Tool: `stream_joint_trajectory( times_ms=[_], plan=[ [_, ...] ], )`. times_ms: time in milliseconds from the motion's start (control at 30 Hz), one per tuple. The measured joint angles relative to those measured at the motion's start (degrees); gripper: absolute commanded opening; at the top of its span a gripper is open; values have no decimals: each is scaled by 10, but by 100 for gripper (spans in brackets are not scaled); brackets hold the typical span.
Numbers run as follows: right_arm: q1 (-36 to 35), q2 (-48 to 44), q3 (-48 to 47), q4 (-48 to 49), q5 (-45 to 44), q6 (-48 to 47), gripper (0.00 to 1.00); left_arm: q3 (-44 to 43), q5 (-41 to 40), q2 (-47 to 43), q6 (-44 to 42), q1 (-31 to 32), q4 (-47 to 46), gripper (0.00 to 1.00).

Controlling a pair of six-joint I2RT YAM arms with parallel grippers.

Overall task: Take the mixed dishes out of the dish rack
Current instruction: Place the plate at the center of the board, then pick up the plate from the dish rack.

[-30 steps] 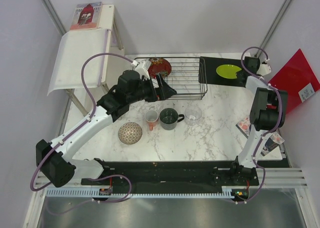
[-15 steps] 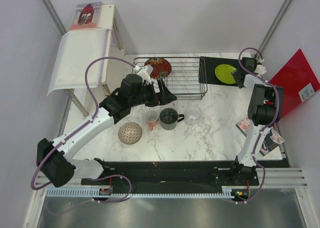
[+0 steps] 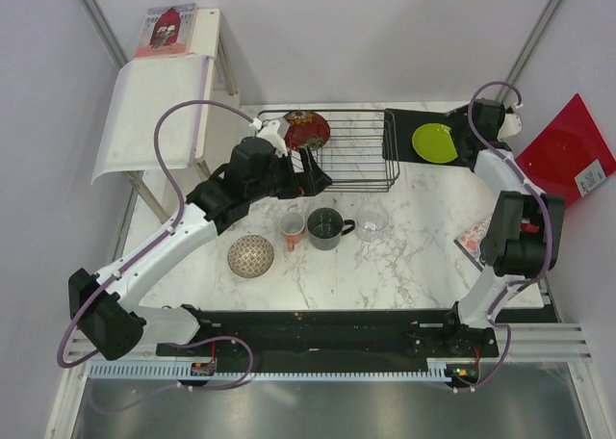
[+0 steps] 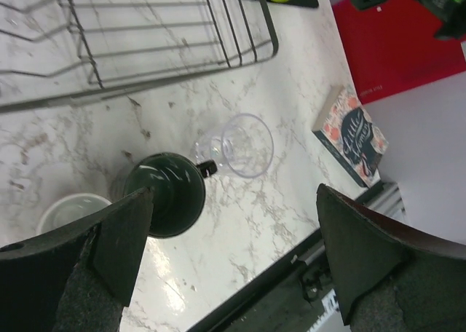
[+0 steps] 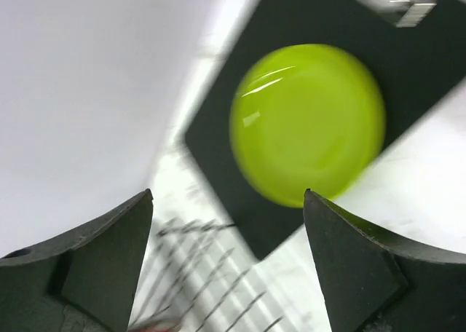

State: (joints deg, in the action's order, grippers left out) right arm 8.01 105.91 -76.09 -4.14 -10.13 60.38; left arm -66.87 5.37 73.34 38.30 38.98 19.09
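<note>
The dish rack (image 3: 354,152) stands at the back of the table with the dark red bowl (image 3: 307,129) in its left end. The lime-green plate (image 3: 435,142) (image 5: 308,122) lies flat on the black clipboard (image 3: 397,141) (image 5: 240,146). My right gripper (image 3: 466,139) (image 5: 227,195) hangs open just right of the plate, apart from it. In front of the rack stand the patterned small bowl (image 3: 251,256), orange-red cup (image 3: 293,229), dark mug (image 3: 325,228) (image 4: 164,194) and clear glass (image 3: 372,220) (image 4: 246,145). My left gripper (image 3: 320,176) (image 4: 234,190) is open and empty at the rack's front left.
A white shelf stand (image 3: 154,112) stands at the far left. A red board (image 3: 566,150) (image 4: 393,44) leans at the right edge. A small book (image 3: 472,239) (image 4: 354,133) lies near the right arm. The rack's front rail (image 4: 145,77) is close under the left wrist.
My right gripper has opened and let go of the lime-green plate, which now lies flat on the clipboard, and has drawn back upward. The left arm has shifted only slightly.
</note>
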Motion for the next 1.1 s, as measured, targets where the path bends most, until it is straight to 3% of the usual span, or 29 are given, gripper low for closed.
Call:
stream_joint_trajectory(
  times_ms=[267,400,533,700,833,933,1100],
  plan=[
    [-131,-207,38,67,49,-14,89,-160,-87,64,-68,-33,36,99],
    [-200,-291,119,86,74,-60,88,-268,-120,164,-109,-66,38,99],
    [-236,-370,226,80,79,-99,86,-352,-190,282,-202,-72,1,100],
    [-239,-497,324,49,78,-137,86,-319,-264,366,-420,-49,-165,100],
    [-241,-602,362,44,78,-151,85,-279,-278,413,-574,-39,-291,99],
    [-247,-659,388,35,83,-152,85,-263,-260,434,-640,-45,-340,98],
    [-254,-678,425,14,88,-152,85,-259,-223,443,-674,-79,-371,93]
  ],
)
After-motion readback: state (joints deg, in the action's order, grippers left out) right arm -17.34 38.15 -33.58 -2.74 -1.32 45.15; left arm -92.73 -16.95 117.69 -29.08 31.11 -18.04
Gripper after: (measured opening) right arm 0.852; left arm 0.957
